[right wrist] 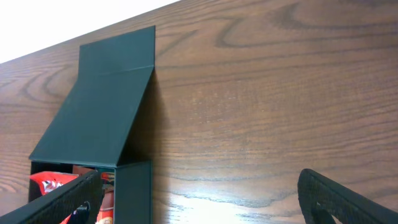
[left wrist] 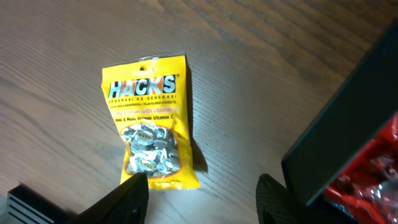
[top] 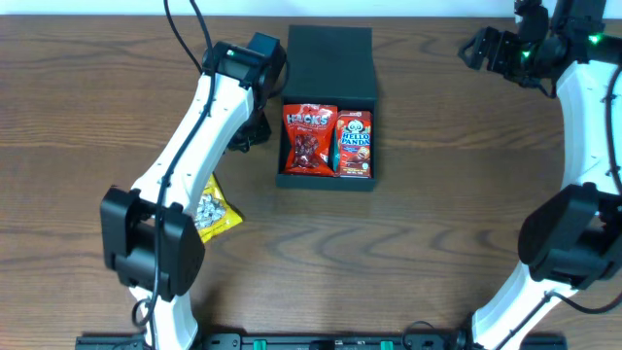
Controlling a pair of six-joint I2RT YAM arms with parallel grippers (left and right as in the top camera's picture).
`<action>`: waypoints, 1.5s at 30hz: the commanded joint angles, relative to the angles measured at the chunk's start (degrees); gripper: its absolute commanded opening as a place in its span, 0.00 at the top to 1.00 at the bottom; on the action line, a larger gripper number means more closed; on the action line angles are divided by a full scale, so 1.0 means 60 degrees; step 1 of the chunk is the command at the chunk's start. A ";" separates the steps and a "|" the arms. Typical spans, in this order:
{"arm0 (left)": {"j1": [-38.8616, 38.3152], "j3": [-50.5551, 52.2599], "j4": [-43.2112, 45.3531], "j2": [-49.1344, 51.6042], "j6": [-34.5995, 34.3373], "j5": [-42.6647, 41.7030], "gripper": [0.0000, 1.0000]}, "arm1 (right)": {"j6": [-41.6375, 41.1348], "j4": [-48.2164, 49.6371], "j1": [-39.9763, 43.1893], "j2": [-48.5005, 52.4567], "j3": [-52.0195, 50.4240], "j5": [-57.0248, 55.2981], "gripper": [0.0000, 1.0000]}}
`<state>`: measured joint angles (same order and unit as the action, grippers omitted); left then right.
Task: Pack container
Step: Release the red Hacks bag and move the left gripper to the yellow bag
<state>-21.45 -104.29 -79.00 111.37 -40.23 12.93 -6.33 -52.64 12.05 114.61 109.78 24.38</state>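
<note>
- The left pincer (left wrist: 204, 186) is hanging partly open over the table (left wrist: 267, 74). Its two dark, matte fingers (left wrist: 134, 202) are standing apart, with nothing gripped between them.
- Beyond those fingertips a yellow sweets bag (left wrist: 149, 124) is lying flat. It is glossy, crinkled film printed "HACKS", with a clear window showing wrapped sweets. Its lower edge is sitting well below the fingertips; they are not touching.
- The left arm (top: 194, 136) is stretching diagonally from its base at the near left edge toward the container's left side. It is showing a smooth white link between black joints and is partly covering the yellow bag in the overhead view.
- The right pincer (right wrist: 200, 177) is gaping wide and holding nothing, its black fingers framing bare wood.
- The right arm (top: 583, 117) is folding up along the right edge, with its wrist turning leftward at the far corner, well apart from the container.
- The container (top: 328, 183) is sitting in the middle of the far half of the table. It is a rigid, matte, dark teal-green square box, and its flap lid (top: 330, 58) is standing open and leaning back.
- Inside it a shiny red bag (top: 309, 139) and a red Hello Panda box (top: 355, 144) are lying side by side.
- The table is showing brown wood grain with a dull sheen.
</note>
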 commanded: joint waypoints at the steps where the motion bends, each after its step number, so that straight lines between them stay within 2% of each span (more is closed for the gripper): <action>1: 0.0036 0.0444 -0.0033 -0.0925 0.0160 0.0477 0.44 | -0.0004 0.0000 0.0040 -0.0120 0.0204 -0.0025 0.01; 8: 0.0780 0.3373 0.1366 -0.2929 0.0503 -0.0146 0.46 | -0.0004 -0.0091 0.0040 -0.0120 0.0204 -0.0025 0.01; 11: 0.1111 0.4437 0.1796 -0.3461 0.0681 -0.0153 0.43 | -0.0004 -0.0098 -0.0004 -0.0120 0.0204 -0.0022 0.01; 13: 0.1264 0.4972 0.1956 -0.3544 0.0678 -0.0171 0.41 | -0.0004 -0.0098 -0.0062 -0.0120 0.0204 -0.0025 0.01; 18: 0.1453 0.6488 0.2973 -0.3526 0.0659 -0.1479 0.42 | 0.0044 -0.0091 -0.0233 -0.0120 0.0204 -0.0025 0.01; 23: 0.1475 0.7533 0.3759 -0.3523 0.0233 -0.1592 0.42 | 0.0142 -0.0095 -0.0273 -0.0120 0.0204 -0.0029 0.01; 30: 0.1836 0.8375 0.4845 -0.3515 0.0284 -0.1632 0.42 | 0.0142 -0.0084 -0.0273 -0.0120 0.0204 -0.0033 0.01; 37: 0.2226 0.8819 0.6178 -0.3508 0.0721 -0.1909 0.48 | 0.0142 -0.0084 -0.0273 -0.0120 0.0204 -0.0029 0.01; 45: 0.2269 0.8823 0.6677 -0.2874 0.0925 -0.1883 0.55 | 0.0142 -0.0087 -0.0273 -0.0120 0.0204 -0.0029 0.01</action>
<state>-8.29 -51.70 -39.27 91.64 -35.79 1.67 -6.28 -53.08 10.76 114.61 109.78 24.18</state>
